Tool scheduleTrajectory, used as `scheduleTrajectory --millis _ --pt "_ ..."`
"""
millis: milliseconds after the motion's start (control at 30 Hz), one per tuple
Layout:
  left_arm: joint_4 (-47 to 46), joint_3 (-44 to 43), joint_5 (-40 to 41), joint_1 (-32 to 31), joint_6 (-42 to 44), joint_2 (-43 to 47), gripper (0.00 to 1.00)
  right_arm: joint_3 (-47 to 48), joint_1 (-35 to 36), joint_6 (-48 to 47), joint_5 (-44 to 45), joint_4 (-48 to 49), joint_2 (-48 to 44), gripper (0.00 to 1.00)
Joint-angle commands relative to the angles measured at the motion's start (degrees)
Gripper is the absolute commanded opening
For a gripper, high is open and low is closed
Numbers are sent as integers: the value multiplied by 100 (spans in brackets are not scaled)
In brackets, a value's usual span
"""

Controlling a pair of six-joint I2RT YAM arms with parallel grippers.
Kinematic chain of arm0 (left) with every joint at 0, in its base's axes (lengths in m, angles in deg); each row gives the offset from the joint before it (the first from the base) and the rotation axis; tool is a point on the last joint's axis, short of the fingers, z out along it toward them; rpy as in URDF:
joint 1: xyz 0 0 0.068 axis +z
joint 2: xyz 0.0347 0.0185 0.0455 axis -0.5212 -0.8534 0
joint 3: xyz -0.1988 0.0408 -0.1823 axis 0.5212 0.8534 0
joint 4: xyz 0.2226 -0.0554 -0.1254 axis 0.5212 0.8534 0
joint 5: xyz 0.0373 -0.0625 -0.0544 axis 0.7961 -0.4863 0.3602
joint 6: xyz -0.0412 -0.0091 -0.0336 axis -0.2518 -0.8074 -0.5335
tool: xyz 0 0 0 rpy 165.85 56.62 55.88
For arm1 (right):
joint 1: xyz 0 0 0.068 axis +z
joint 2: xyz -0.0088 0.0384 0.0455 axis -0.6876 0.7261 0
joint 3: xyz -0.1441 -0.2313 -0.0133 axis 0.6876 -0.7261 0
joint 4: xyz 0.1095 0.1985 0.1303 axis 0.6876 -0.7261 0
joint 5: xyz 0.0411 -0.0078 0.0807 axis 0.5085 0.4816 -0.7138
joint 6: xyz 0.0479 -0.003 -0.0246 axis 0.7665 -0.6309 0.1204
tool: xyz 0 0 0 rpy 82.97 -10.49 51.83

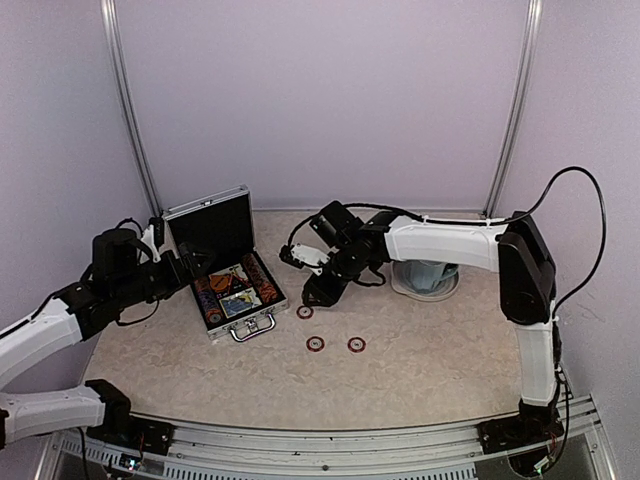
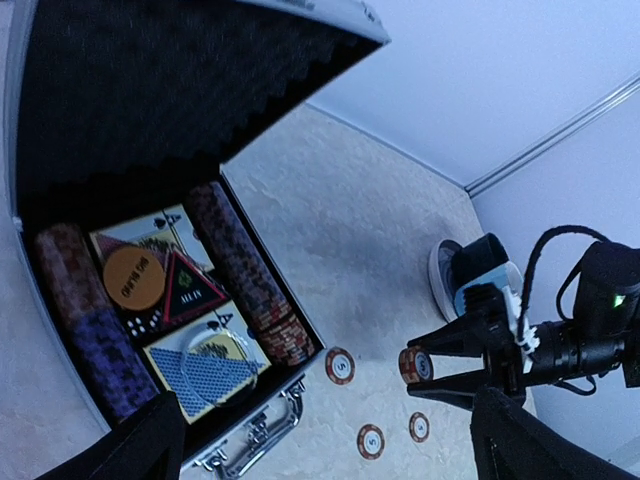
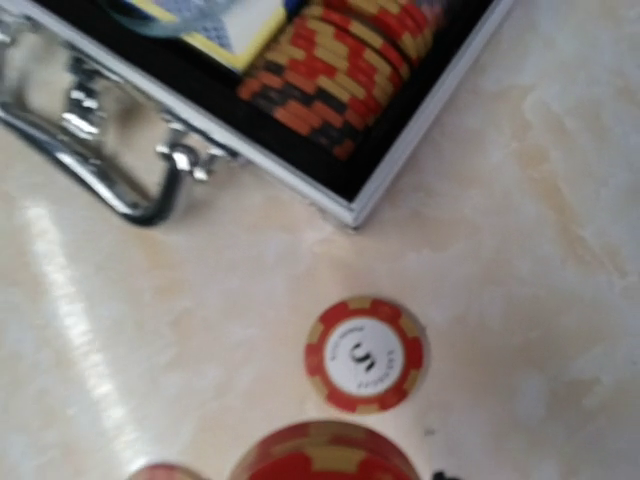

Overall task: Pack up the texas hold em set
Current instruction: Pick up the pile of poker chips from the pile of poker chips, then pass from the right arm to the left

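The silver briefcase (image 1: 262,312) lies open at the left with its lid (image 1: 212,222) upright. Chip rows (image 2: 250,275), card boxes (image 2: 205,370), a black triangular marker (image 2: 188,290) and a clear disc (image 2: 200,362) fill its black lining. Three loose red-and-white chips (image 1: 305,312) (image 1: 315,344) (image 1: 357,344) lie on the table right of the handle (image 2: 250,440). My right gripper (image 1: 312,293) hovers above them, shut on a small stack of chips (image 2: 416,364). My left gripper (image 1: 197,260) stands open over the case's left side, holding nothing.
A grey-blue cup (image 1: 430,270) on a round saucer (image 1: 448,288) stands behind my right arm, at the back right. Purple walls with metal rails close in the table on three sides.
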Motion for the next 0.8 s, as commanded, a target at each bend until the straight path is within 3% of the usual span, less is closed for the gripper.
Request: scheduleTrajectory --millis 0,300,533,767 --pt "-962 473 12 -477 -1053 -152 97 -250 -31 -50 -310 87 -633 28" --pt "-2332 632 -154 -1223 -1796 -1138 91 -486 59 34 -734 292 -1078 28" --pt "-3392 431 -702 -1432 -2230 -2161 82 -491 260 56 -918 394 -1139 28" --pt "-3861 -68 -1078 -1687 -2342 -3028 80 -392 398 69 -941 314 -1040 29"
